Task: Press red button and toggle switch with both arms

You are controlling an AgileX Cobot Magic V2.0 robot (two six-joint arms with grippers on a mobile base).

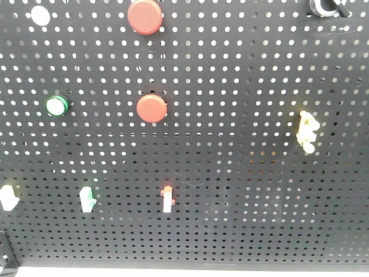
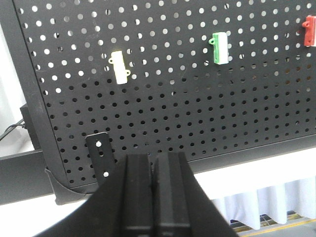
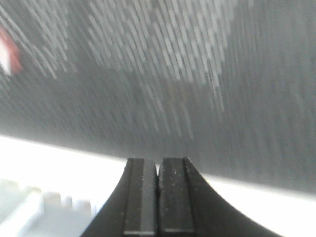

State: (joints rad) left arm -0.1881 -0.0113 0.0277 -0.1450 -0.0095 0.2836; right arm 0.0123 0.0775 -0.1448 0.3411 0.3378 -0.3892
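A black pegboard [image 1: 242,173] fills the front view. Two round red buttons sit on it, one at the top [image 1: 145,16] and one in the middle [image 1: 151,108]. Small toggle switches line the lower row: a white one [image 1: 8,197], a green one [image 1: 86,199] and a red one [image 1: 167,198]. No gripper shows in the front view. In the left wrist view my left gripper [image 2: 152,160] is shut and empty, below the board's lower edge, with the cream switch [image 2: 120,67], green switch [image 2: 220,47] and red switch [image 2: 310,30] above it. My right gripper [image 3: 158,163] is shut and empty; its view is motion-blurred.
A green-ringed white light [image 1: 56,105] sits at the left, a yellow-white part [image 1: 307,130] at the right, and a black knob [image 1: 327,7] at the top right. A bracket [image 2: 100,153] holds the board's lower left corner to the frame.
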